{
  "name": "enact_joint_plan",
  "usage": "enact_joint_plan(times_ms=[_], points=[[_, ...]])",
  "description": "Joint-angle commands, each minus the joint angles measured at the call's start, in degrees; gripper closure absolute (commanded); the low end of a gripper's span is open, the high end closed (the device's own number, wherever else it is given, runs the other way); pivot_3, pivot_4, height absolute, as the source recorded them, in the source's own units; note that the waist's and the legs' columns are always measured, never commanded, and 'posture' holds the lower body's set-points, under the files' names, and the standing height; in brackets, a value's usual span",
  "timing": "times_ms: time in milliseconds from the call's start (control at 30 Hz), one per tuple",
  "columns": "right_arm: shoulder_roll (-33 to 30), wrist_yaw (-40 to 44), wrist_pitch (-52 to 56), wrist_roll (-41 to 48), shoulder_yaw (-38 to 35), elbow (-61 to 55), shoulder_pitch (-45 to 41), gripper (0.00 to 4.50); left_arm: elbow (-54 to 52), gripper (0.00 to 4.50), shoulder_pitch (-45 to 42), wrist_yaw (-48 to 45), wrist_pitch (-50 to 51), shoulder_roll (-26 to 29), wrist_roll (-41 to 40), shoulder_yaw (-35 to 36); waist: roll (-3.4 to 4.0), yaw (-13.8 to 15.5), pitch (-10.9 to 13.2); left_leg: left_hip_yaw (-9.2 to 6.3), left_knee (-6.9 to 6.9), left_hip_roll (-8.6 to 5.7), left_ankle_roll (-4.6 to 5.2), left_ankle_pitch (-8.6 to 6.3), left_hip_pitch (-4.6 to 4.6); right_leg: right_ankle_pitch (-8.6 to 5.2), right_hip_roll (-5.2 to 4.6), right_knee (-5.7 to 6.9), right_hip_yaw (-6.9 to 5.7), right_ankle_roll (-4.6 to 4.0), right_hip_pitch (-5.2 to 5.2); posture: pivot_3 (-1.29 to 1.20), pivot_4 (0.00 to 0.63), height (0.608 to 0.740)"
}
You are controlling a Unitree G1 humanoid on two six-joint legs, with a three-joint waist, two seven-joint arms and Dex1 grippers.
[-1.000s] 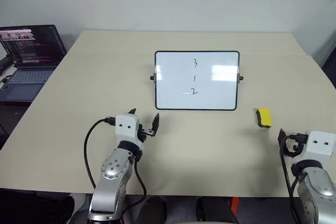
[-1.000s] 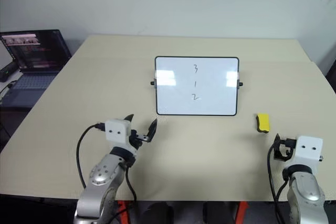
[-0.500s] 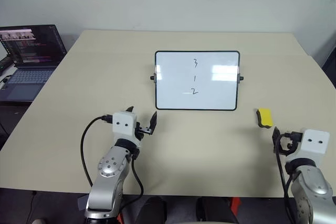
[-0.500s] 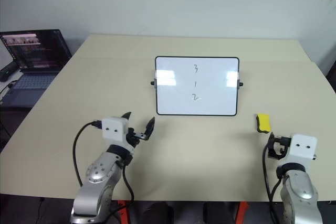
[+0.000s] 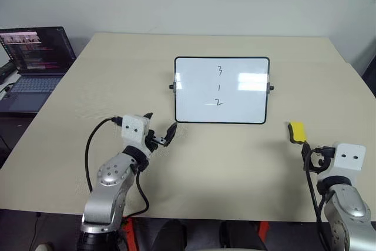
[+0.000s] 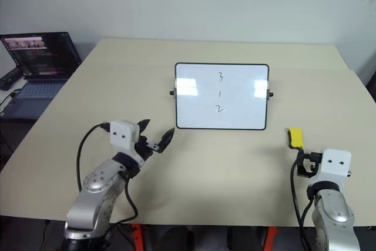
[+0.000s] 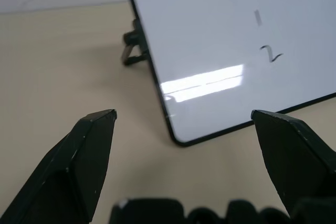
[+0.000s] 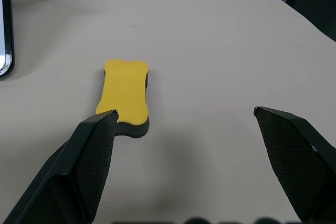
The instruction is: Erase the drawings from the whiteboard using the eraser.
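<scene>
Right pincer (image 8: 184, 116) spread, empty; eraser (image 8: 125, 97) just ahead, toward its inner finger; shift across to centre it, then pinch its narrow waist

An open laptop (image 5: 32, 66) is sitting at the frame's upper left, its screen glowing, beside the beige counter (image 5: 117, 80).
</scene>
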Motion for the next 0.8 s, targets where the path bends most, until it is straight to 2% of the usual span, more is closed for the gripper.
enact_joint_plan(times_ms=[33,400,800], points=[[-0.62,0.23,0.23,-0.07,0.15,-2.23,-0.71,0.04,-5.07,0.00,-5.07,-3.35,6.99,3.45,-5.96,1.81,0.00,-0.05,0.00,0.01,0.00,0.00,0.00,0.00,0.01,0.00,0.00,0.00,0.01,0.00,0.00,0.00,0.150,0.740],[-1.40,0.09,4.12,-0.03,2.14,-1.18,-5.13,0.04,-3.99,0.00,-14.52,-5.56,20.17,10.81,-9.34,1.46,0.01,-0.43,0.02,0.03,-0.01,0.00,-0.01,0.01,0.01,0.00,0.01,-0.01,0.05,0.00,-0.02,0.00,0.150,0.740],[-1.56,0.28,4.47,-0.18,2.99,1.02,-8.46,0.04,-5.47,0.00,-11.76,-6.88,19.24,13.71,-7.78,0.54,0.01,-0.97,0.02,0.01,-0.02,0.00,-0.02,0.01,-0.03,0.00,-0.01,-0.02,0.04,0.00,-0.06,0.00,0.150,0.740]])
